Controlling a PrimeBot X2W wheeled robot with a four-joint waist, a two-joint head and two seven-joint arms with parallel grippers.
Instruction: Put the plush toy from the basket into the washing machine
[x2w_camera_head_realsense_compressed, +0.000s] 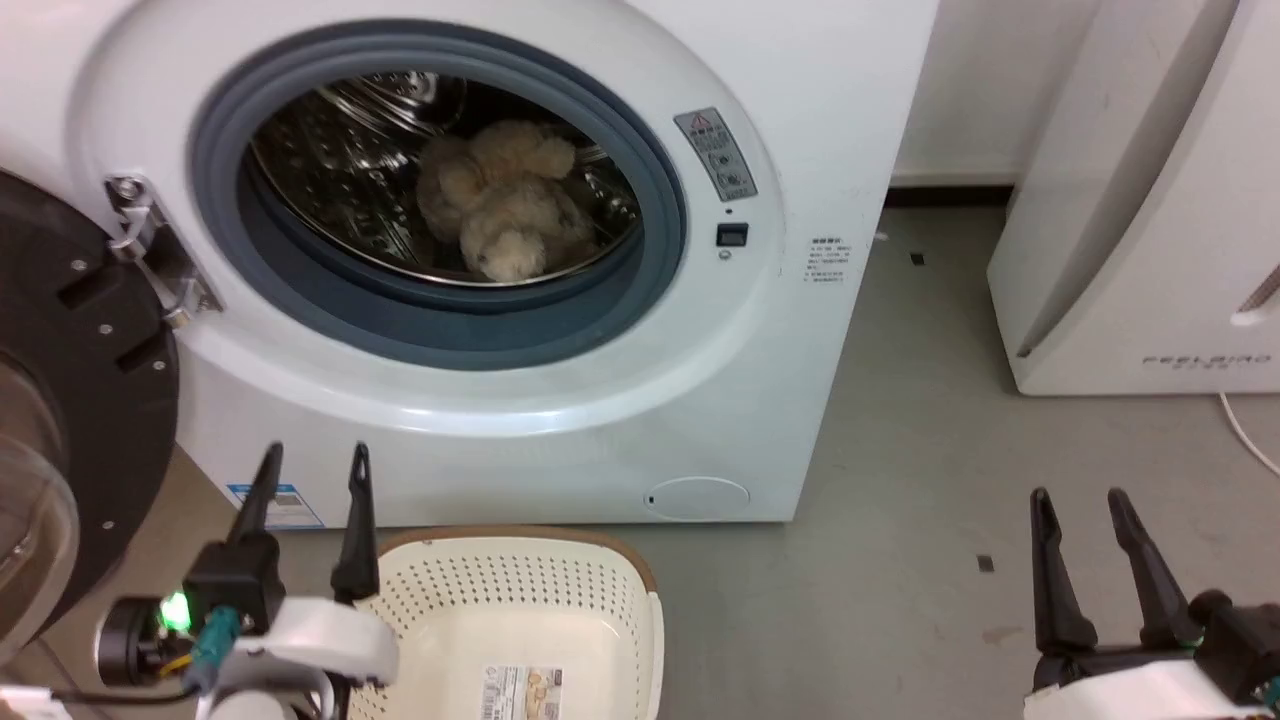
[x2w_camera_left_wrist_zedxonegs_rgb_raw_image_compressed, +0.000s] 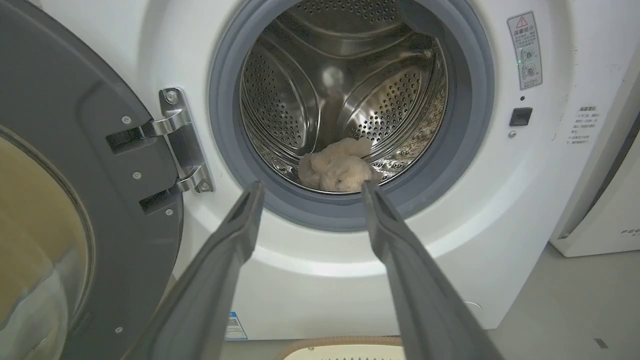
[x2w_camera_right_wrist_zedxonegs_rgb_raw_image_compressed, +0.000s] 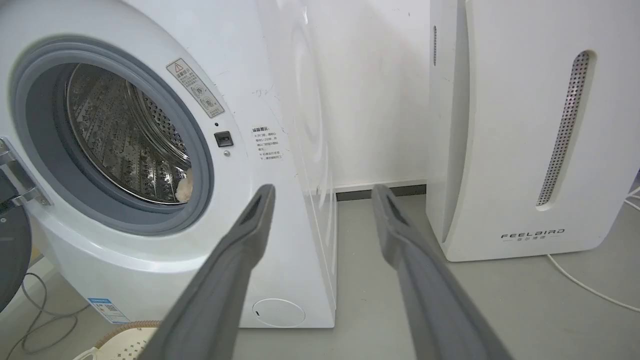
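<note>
Shaggy beige plush toy (x2w_camera_head_realsense_compressed: 505, 205) lies heaped low inside the white washing machine (x2w_camera_head_realsense_compressed: 600, 420), which stands open. Cream perforated basket (x2w_camera_head_realsense_compressed: 500, 585) sits on the floor at its 6 o'clock, bottom label showing.

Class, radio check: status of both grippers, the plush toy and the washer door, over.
Left gripper jaws open, empty. Right gripper jaws open, empty. Plush toy inside washing machine. Door open, basket empty.

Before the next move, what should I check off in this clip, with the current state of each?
1. The plush toy lies inside the washing machine drum: ok.
2. The basket shows its bare bottom: ok.
3. The left tool is open, holding nothing: ok.
4. The right tool is open, holding nothing: ok.
5. The door is swung open: ok.
6. Fur off the gasket: ok.
</note>
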